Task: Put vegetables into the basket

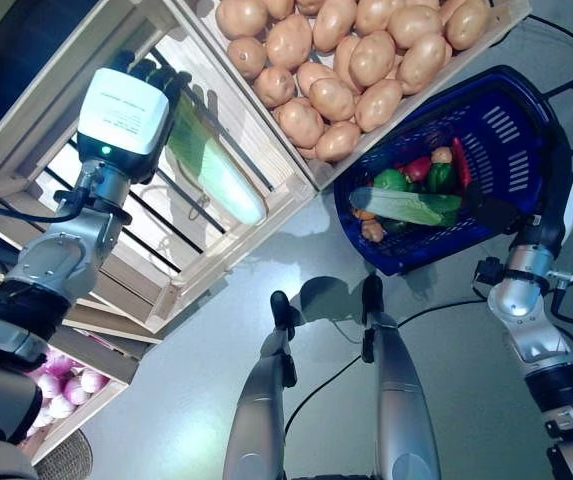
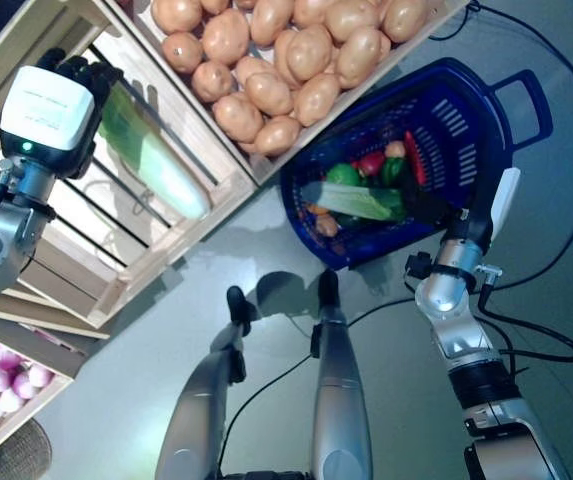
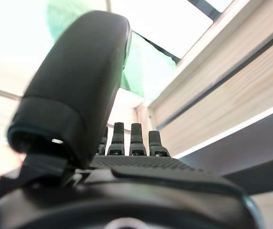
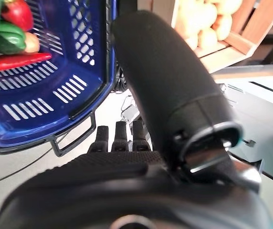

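My left hand (image 1: 152,78) reaches into a wooden crate (image 1: 156,240) of the stand at the upper left. Its fingers are straight and lie at the leafy end of a long green and white vegetable (image 1: 218,168). In the left wrist view the vegetable (image 3: 150,67) shows just past the thumb (image 3: 79,90). The blue basket (image 1: 526,110) stands on the floor at the right. It holds a long pale green vegetable (image 1: 406,207), green peppers (image 1: 391,180), a red chilli (image 1: 461,160) and a red pepper (image 1: 418,168). My right hand (image 1: 544,228) is open beside the basket's near rim (image 4: 65,114).
The wooden stand's sloping crates (image 1: 311,170) run from the upper left to the top middle, and one corner reaches the basket's left side. Grey floor (image 1: 446,400) lies below the basket and the stand. A lower shelf (image 1: 76,400) sits at the bottom left.
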You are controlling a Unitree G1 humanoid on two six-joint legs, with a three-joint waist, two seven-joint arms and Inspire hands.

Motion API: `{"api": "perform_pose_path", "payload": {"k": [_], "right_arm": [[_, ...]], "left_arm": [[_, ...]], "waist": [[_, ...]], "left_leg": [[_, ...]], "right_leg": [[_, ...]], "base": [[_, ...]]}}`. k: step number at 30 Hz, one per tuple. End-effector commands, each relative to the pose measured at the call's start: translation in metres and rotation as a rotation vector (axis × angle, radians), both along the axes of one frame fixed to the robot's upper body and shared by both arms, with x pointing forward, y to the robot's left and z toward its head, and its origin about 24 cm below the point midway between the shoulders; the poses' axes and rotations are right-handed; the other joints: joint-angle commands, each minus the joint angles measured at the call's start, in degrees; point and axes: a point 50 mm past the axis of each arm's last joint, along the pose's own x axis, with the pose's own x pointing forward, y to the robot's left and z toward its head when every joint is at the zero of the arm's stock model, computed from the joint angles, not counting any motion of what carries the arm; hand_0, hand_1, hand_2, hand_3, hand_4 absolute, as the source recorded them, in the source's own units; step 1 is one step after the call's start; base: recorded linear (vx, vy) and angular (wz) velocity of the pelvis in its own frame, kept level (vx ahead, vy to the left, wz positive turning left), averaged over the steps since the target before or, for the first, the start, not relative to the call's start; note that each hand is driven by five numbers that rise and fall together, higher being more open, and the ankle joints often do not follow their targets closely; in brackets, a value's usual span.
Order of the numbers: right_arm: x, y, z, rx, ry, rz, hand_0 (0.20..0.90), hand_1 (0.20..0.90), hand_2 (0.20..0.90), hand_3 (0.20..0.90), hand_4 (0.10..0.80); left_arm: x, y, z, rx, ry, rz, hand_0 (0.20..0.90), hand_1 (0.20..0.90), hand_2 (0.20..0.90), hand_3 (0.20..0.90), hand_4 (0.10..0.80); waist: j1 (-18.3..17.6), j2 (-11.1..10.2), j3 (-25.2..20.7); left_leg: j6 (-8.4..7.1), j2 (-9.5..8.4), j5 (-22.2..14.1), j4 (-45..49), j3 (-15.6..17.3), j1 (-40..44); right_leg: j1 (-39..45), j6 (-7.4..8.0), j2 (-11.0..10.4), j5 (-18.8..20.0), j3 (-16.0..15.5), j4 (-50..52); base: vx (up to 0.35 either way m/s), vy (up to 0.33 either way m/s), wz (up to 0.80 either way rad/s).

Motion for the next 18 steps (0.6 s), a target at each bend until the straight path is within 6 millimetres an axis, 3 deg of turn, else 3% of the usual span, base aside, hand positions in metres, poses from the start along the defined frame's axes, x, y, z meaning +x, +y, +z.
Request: {"api": "perform_pose_path", "payload": {"k": [1,11,18], "right_arm": [[-0.009,-0.012,0.057,-0.116,-0.205,0.024,0.9,0.9,0.9,0.9,0.8],[-0.01,-0.006,0.057,-0.107,-0.222,0.027,0.9,0.9,0.9,0.9,0.8],[-0.011,-0.004,0.061,-0.086,-0.254,0.022,0.9,0.9,0.9,0.9,0.8]], "left_arm": [[-0.01,0.016,0.059,0.073,-0.18,0.08,0.9,0.9,0.9,0.9,0.8],[0.002,0.026,0.053,0.142,-0.081,0.205,0.9,0.9,0.9,0.9,0.8],[-0.003,0.038,0.061,0.156,-0.177,0.273,0.9,0.9,0.9,0.9,0.8]], "waist": [[-2.3,3.1,0.0],[-2.3,1.2,0.0],[-1.9,0.2,0.0]], "left_leg": [[-3.18,0.63,1.0,3.6,0.1,-4.3],[-3.0,1.09,0.4,5.1,-0.5,-7.0],[-2.78,1.19,0.2,6.5,-1.4,-9.6]], "right_leg": [[5.4,-0.31,0.8,-1.6,-2.0,-4.8],[3.8,0.03,1.0,-1.6,-2.5,-4.1],[1.7,0.14,1.5,-1.0,-2.6,-3.5]], "base": [[0.0,0.0,0.0],[0.002,-0.014,0.01],[-0.011,-0.027,0.07]]}}
